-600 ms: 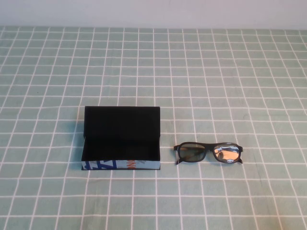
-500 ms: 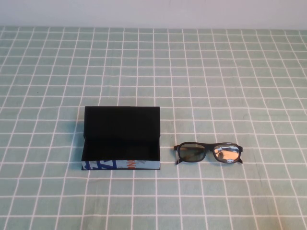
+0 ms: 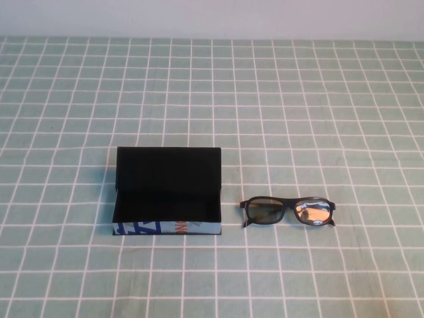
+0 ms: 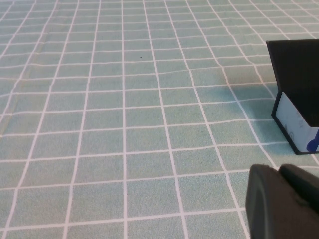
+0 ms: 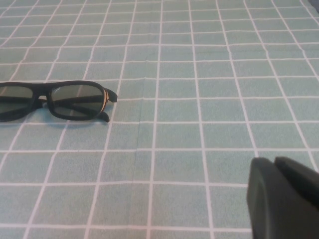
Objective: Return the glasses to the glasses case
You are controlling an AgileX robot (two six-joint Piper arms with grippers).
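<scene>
High view: glasses [image 3: 287, 212] beside open glasses case [image 3: 166, 192], both jaws unseen.

glasses case [image 3: 165, 192] left, glasses [image 3: 287, 212] right (apart), on tablecloth [image 3: 298, 99]
</scene>
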